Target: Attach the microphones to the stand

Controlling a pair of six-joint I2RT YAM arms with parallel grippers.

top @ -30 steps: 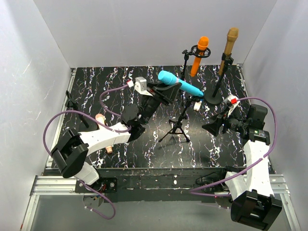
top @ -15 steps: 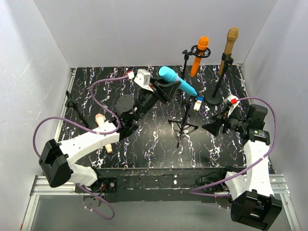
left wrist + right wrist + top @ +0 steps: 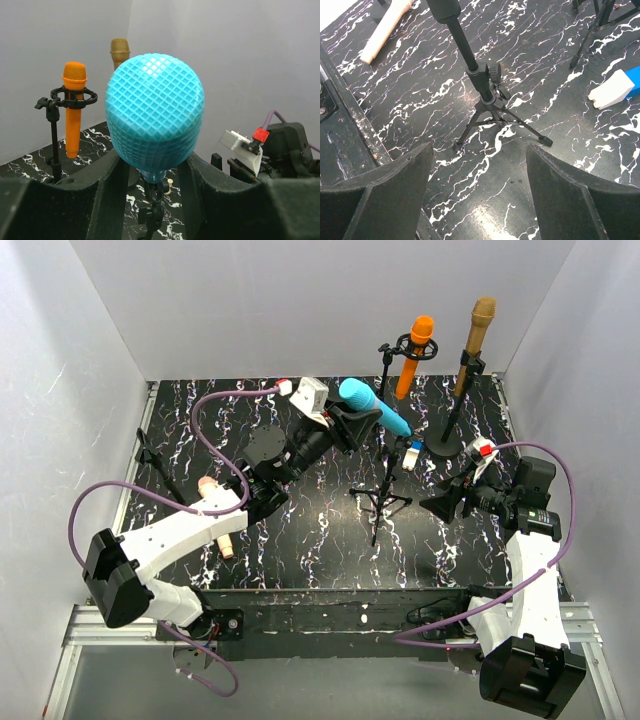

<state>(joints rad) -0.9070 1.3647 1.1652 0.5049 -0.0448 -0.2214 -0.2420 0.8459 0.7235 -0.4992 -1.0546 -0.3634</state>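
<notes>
My left gripper (image 3: 348, 426) is shut on the light blue microphone (image 3: 375, 407), holding it tilted above the middle tripod stand (image 3: 384, 486). In the left wrist view the microphone's head (image 3: 155, 115) fills the space between my fingers, and its lower end meets the stand's clip (image 3: 153, 196); I cannot tell if it is seated. The orange microphone (image 3: 416, 356) and the gold-bronze microphone (image 3: 477, 335) sit in stands at the back. The pale pink-beige microphone (image 3: 210, 487) lies on the table, partly under my left arm. My right gripper (image 3: 441, 506) is open and empty, facing the tripod (image 3: 485, 95).
A small blue-and-white block (image 3: 412, 455) lies right of the tripod and also shows in the right wrist view (image 3: 615, 88). A thin black stand (image 3: 158, 462) stands at the left edge. White walls close in three sides.
My left gripper carried the blue microphone up and to the right, over the tripod's top. The tripod shifted slightly right. My right arm stayed still.
</notes>
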